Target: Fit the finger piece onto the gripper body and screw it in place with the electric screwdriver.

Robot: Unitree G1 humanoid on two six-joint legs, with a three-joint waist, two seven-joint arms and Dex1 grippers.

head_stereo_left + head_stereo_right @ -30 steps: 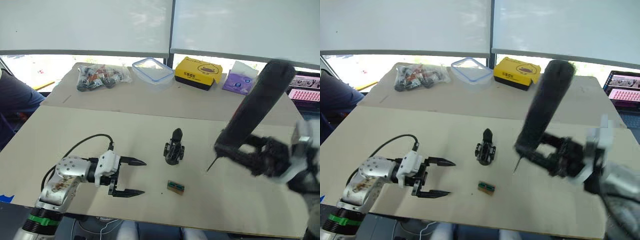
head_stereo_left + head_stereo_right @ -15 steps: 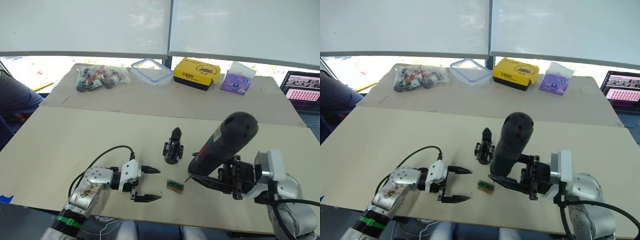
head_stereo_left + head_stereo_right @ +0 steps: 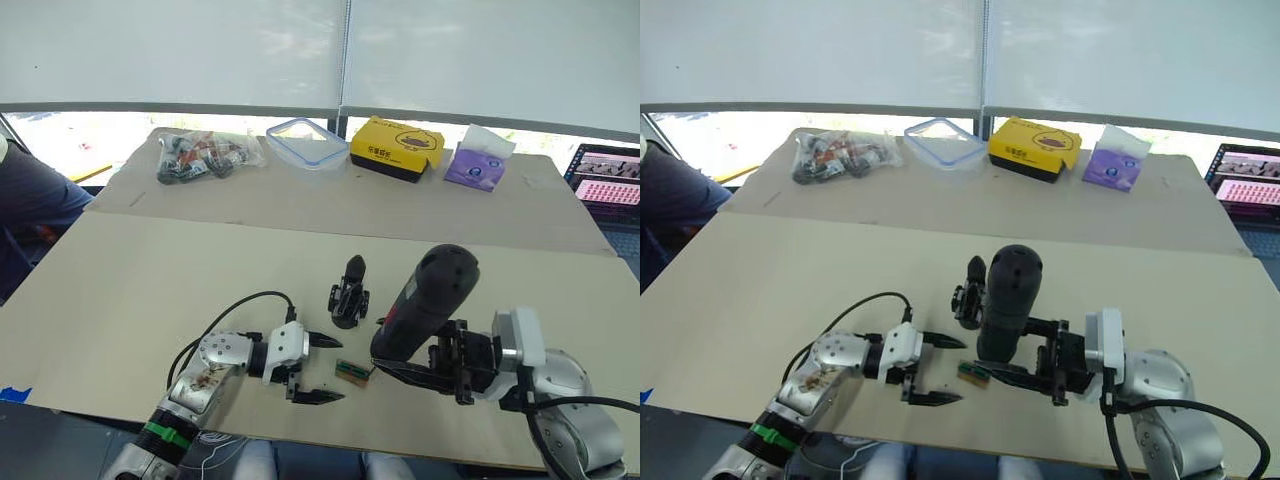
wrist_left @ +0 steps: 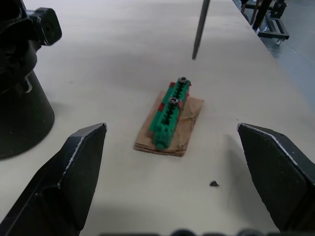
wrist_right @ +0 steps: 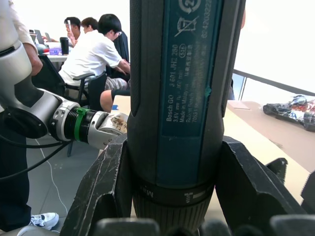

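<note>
The gripper body (image 3: 348, 297) stands upright mid-table, one pointed finger on top; its round base (image 4: 19, 113) also shows in the left wrist view. My right gripper (image 3: 405, 358) is shut on the electric screwdriver (image 3: 425, 303), holding it tilted just right of the body. The tool's barrel (image 5: 179, 98) sits between the fingers (image 5: 103, 187), and its thin bit (image 4: 201, 29) points down close to a small green block (image 4: 170, 115). My left gripper (image 3: 328, 370) is open, low over the table, with its fingertips either side of that block (image 3: 351, 372). The finger piece is on the gripper body.
At the back of the table lie a bag of parts (image 3: 205, 155), a clear lidded container (image 3: 307, 141), a yellow box (image 3: 397, 147) and a purple tissue pack (image 3: 478, 165). A laptop (image 3: 610, 175) is at the far right. A seated person (image 3: 30, 200) is at the left edge.
My left gripper has slid right until its open fingers flank the green block. My right gripper has swung the screwdriver down and left, bringing the bit close to the block.
</note>
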